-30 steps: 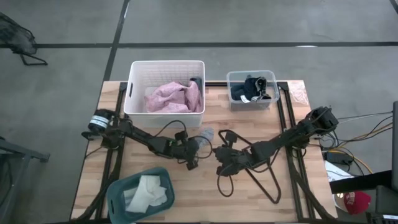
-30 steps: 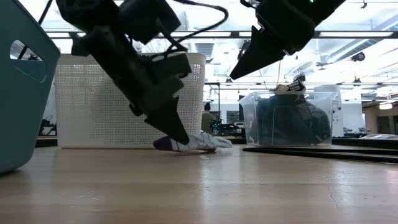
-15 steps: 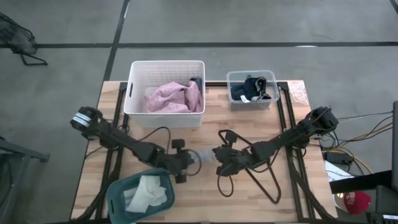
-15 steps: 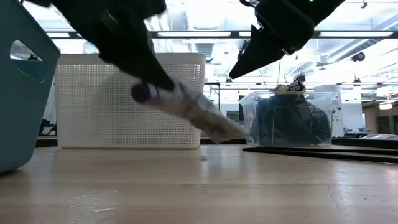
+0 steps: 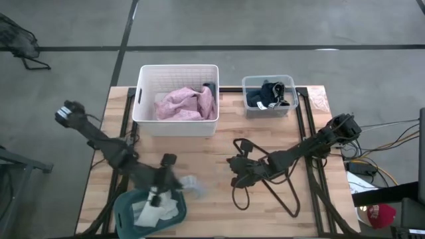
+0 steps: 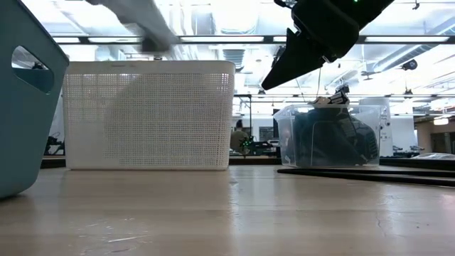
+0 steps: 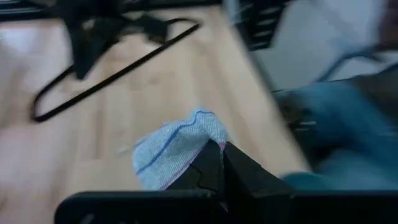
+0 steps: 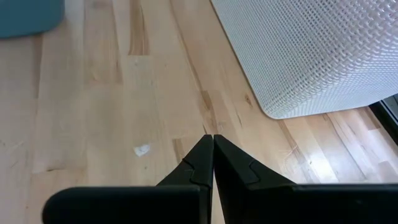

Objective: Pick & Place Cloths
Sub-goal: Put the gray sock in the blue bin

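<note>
My left gripper (image 5: 175, 184) is shut on a small pale grey sock (image 5: 190, 186) with a blue and a red stripe (image 7: 177, 148). It is up off the table, by the right rim of the teal basket (image 5: 124, 201), which holds white cloths (image 5: 159, 206). In the low view the gripper and sock are a blur at the top (image 6: 146, 21). My right gripper (image 5: 232, 166) is shut and empty above mid-table (image 8: 208, 144), next to the black wire hanger (image 5: 272, 179). A pink garment (image 5: 186, 103) lies in the white basket. Dark navy garments (image 5: 267, 95) lie in the clear bin. My left gripper pinches the sock between its two shut fingers at one edge of the bunched fabric (image 7: 210, 140). The sock is lifted clear of the table and sticks out past the fingertips, slack and crumpled.
The white laundry basket (image 5: 143, 99) stands at the far side of the table and the clear bin (image 5: 291, 89) to its right. The hanger also shows in the left wrist view (image 7: 112, 68). Bare wood lies between the baskets (image 5: 219, 206).
My left gripper has lifted the sock off the table's middle and carried it up and toward the near left, to the teal basket's rim. The sock has gone from lying on the wood to hanging clear in the fingers.
</note>
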`<move>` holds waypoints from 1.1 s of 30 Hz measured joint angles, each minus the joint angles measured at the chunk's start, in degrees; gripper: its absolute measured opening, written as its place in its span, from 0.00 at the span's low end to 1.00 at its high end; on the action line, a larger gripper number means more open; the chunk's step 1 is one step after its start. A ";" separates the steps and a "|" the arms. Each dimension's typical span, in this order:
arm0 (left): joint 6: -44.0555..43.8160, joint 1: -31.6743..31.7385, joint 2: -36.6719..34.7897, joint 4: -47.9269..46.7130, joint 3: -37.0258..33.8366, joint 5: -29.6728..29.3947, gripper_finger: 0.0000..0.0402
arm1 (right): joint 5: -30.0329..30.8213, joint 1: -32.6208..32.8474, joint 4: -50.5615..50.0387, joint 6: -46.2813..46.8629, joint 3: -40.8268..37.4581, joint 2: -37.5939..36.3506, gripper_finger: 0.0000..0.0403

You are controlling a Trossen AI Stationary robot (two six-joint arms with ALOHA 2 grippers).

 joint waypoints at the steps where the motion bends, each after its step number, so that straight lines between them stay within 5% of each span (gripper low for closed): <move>1: -0.39 -1.14 -1.67 -0.39 0.00 1.14 0.02 | 0.00 -0.01 0.00 0.00 0.00 0.00 0.02; 11: -16.38 -14.18 -14.46 -9.70 0.00 8.94 0.02 | 0.00 -0.01 0.05 0.00 0.00 0.00 0.02; 18: -33.24 -22.98 -13.89 -12.89 -5.08 -0.06 0.02 | 0.00 -0.01 0.05 -0.01 0.00 0.00 0.02; 26: -52.63 -24.31 -7.97 -9.54 -13.30 -0.24 0.02 | 0.00 -0.01 0.42 -0.15 0.00 0.00 0.02; 30: -56.18 -24.31 -5.83 -8.41 -15.55 -1.66 0.03 | 0.00 -0.03 1.44 -0.64 0.00 0.00 0.02; 33: -56.57 -24.27 -5.25 -4.67 -17.33 -8.42 0.06 | 0.00 -0.05 2.12 -0.87 0.00 0.00 0.02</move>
